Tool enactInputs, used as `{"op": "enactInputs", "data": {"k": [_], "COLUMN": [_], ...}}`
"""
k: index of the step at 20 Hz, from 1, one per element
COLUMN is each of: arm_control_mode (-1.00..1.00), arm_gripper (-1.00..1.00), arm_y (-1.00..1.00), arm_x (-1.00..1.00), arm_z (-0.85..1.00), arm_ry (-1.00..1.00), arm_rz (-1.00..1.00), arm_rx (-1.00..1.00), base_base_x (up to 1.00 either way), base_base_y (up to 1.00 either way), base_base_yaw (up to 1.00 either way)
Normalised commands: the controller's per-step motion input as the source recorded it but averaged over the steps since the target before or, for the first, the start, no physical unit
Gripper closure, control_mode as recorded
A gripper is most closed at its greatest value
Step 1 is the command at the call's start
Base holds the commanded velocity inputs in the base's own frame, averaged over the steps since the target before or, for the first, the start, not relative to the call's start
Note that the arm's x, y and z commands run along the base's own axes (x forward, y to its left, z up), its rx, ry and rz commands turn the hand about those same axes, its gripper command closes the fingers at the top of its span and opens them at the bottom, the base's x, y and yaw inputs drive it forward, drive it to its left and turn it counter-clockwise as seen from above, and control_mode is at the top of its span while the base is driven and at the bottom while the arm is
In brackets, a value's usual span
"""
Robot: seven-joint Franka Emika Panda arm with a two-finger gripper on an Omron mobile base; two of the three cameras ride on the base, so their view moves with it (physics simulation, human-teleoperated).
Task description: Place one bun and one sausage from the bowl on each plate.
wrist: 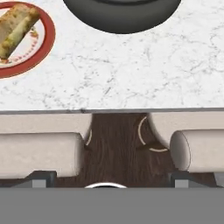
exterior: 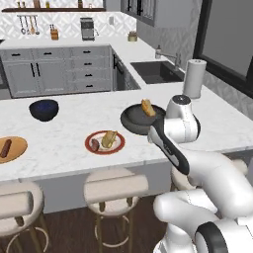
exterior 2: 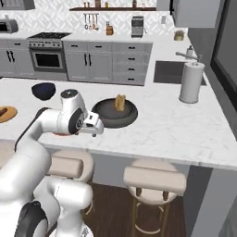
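Bowl [exterior: 134,120] is sitting on the desk [exterior: 69,143], dark and shallow, with one bun [exterior: 147,107] leaning upright against its far-right inside wall. No sausage is making itself out in the bowl from either base view.

Red-rimmed plate [exterior: 105,142] is lying just left of the bowl, near the desk's front edge, and is carrying a bun [exterior: 109,139] and a sausage [exterior: 95,145] side by side. Wood-like plate [exterior: 12,148] is lying well apart to the far left, carrying a sausage [exterior: 5,148] but no bun. Judgement: the remaining bun belongs on the wood-like plate.

Hand [exterior 2: 94,125] is hanging just off the front edge of the desk, on the near side of the bowl, fingers spread wide and holding nothing. The hand view is looking down over the desk edge, with the bowl's rim [wrist: 122,17] straight ahead and the red-rimmed plate [wrist: 46,41] off to one side.

Key relation: the bun is lying forward of the hand and slightly to the right, across the bowl's width. Its long axis is standing roughly upright, so a reach over the near rim seems called for.
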Motion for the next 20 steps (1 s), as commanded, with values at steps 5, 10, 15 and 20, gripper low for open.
{"op": "enactInputs", "data": {"k": [5, 10, 15, 20], "arm_control_mode": [1.00, 1.00, -1.00, -1.00], "arm_gripper": [-1.00, -1.00, -1.00, -1.00], "arm_y": [0.00, 0.00, -0.14, -0.29], "arm_x": [0.00, 0.00, 0.80, 1.00], "arm_z": [0.00, 0.00, 0.59, 0.43], "arm_ry": [0.00, 0.00, -0.26, -0.20], "arm_rz": [0.00, 0.00, 0.00, -0.01], "arm_rx": [0.00, 0.00, 0.04, 0.07], "base_base_x": [0.86, 1.00, 0.20, 0.00], "base_base_y": [-0.13, 0.04, -0.01, 0.00], "base_base_yaw": [0.00, 0.00, 0.00, 0.00]}}
